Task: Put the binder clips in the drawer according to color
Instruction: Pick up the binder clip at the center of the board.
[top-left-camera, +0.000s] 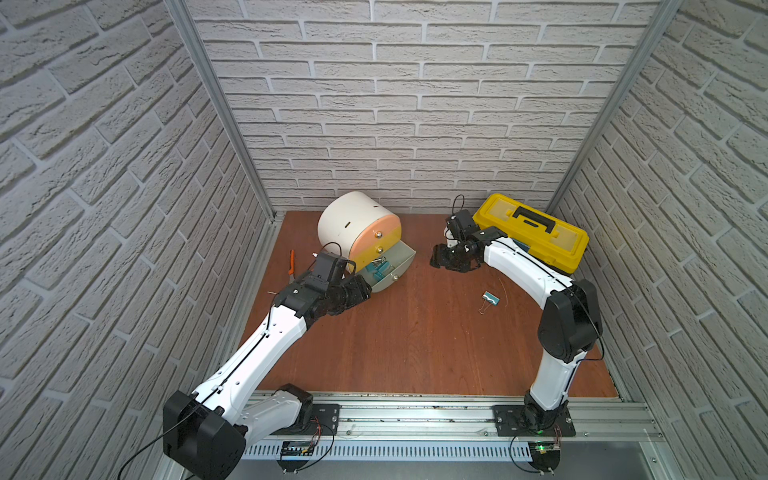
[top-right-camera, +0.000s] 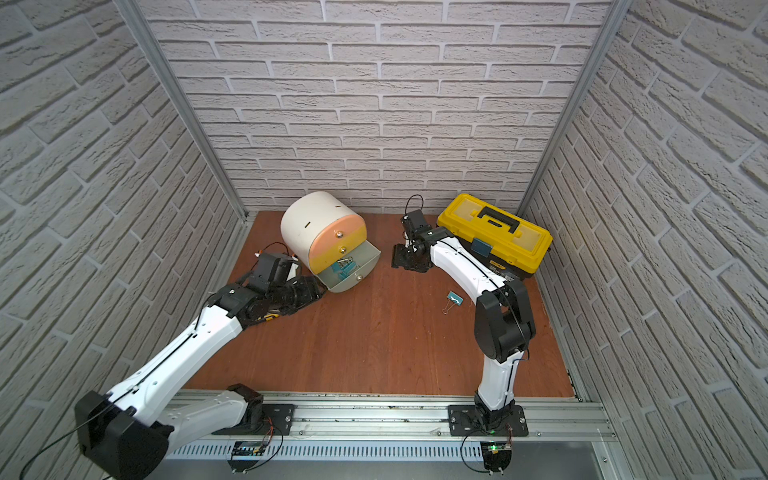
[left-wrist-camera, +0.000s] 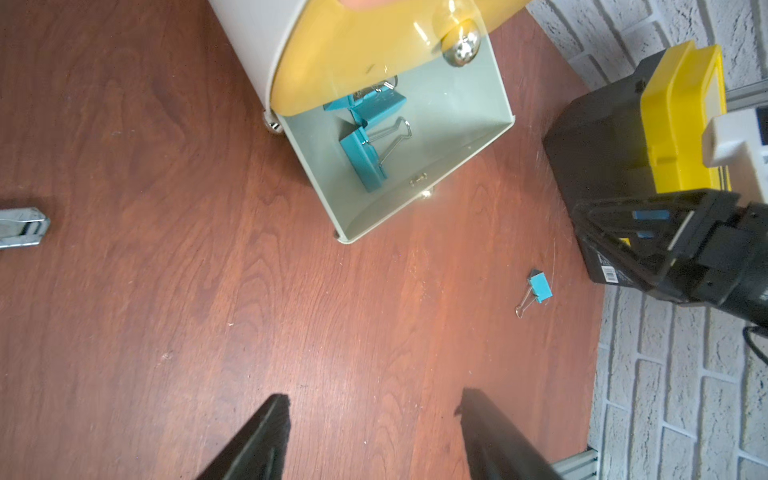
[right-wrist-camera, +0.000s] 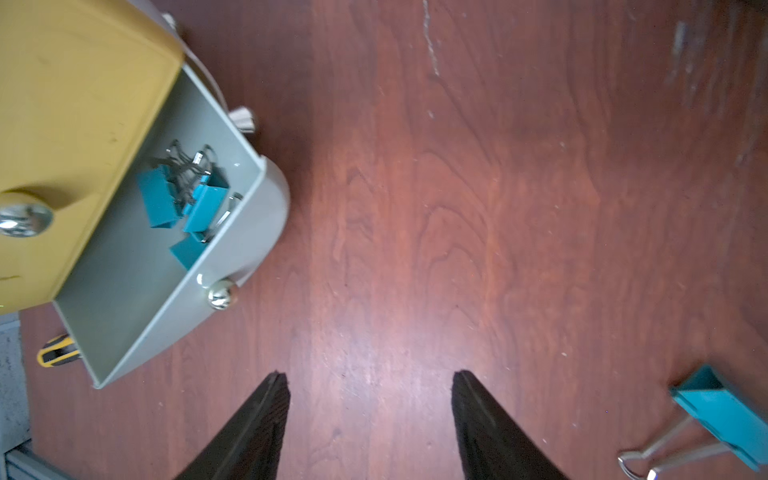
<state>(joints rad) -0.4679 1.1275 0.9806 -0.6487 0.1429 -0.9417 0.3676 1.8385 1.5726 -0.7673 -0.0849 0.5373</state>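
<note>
The reddish-brown wooden table (top-left-camera: 415, 353) spreads beneath both pairs of fingers. A yellow-and-black plastic toolbox (top-left-camera: 536, 237) sits behind the right fingers (right-wrist-camera: 262, 419), on their side away from the cabinet. The white drum-shaped cabinet (top-left-camera: 353, 220), with peach, yellow and grey-green drawers, stands ahead of the left fingers (left-wrist-camera: 266, 432). Its grey-green bottom drawer (left-wrist-camera: 449, 124) is pulled out and lies between the two pairs of fingers. Both pairs are spread apart and grasp nothing. Several teal metal binder clips (left-wrist-camera: 365, 158) with silver wire handles lie inside that drawer. One more teal binder clip (right-wrist-camera: 723, 411) lies on the table just beside the right fingers, well apart from the left ones.
</note>
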